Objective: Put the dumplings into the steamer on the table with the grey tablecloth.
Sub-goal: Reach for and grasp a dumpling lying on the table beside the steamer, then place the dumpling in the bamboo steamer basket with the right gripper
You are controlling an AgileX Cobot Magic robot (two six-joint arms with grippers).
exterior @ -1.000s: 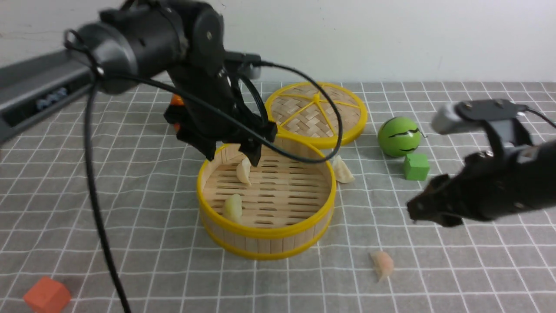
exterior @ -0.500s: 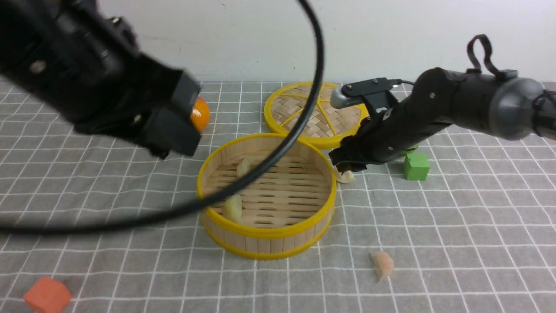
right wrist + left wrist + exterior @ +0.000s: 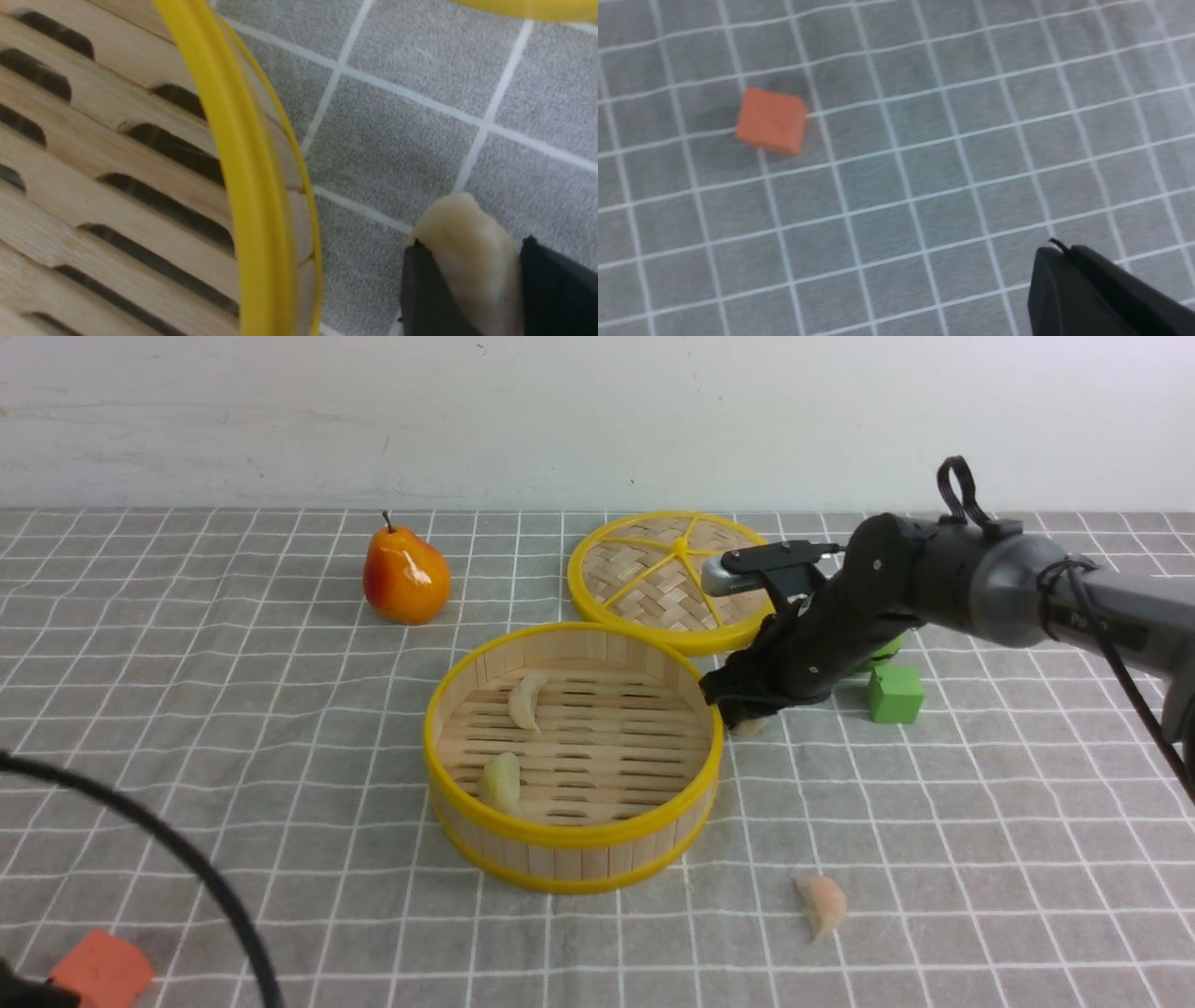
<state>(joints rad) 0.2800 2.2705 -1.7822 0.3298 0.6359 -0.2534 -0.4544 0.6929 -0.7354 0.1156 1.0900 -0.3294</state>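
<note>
The table (image 3: pixel 187 728) bears steamer (image 3: pixel 569 840), lid (image 3: pixel 677 569), pear (image 3: pixel 406 581), orange cube (image 3: pixel 101 969), pink dumpling (image 3: pixel 822 903).

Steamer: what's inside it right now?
Inside the steamer lie two: a cream dumpling toward the back and a green dumpling at front left. Its near wall hides the front strip of the floor. The right claw grips a third dumpling outside.

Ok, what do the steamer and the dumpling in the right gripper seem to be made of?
Steamer: looks like bamboo or pale wood, matte, with visible grain on the slatted floor; the yellow rims are smooth, perhaps plastic or paint. Dumpling between the fingers of the right gripper: cream, smooth and slightly waxy, likely soft plastic or rubber; firmness unclear.
</note>
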